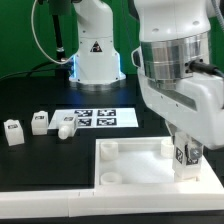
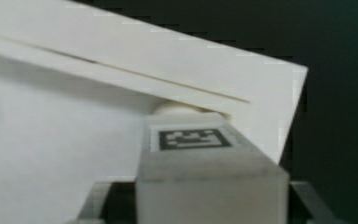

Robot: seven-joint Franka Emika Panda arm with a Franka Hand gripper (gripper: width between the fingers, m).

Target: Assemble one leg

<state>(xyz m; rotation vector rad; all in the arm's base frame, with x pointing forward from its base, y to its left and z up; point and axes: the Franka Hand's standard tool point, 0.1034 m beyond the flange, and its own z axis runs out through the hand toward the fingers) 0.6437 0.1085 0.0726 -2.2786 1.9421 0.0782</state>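
Observation:
My gripper is shut on a white leg with a black-and-white tag, held upright at the near right corner of the big white rimmed tray-like piece. In the wrist view the leg fills the space between my fingers, its tagged end over a round socket in the tray's corner. Whether the leg's tip touches the socket is hidden. Three more legs lie on the black table at the exterior view's left.
The marker board lies on the table behind the tray. The robot's white base stands at the back. The tray has round sockets at its other corners.

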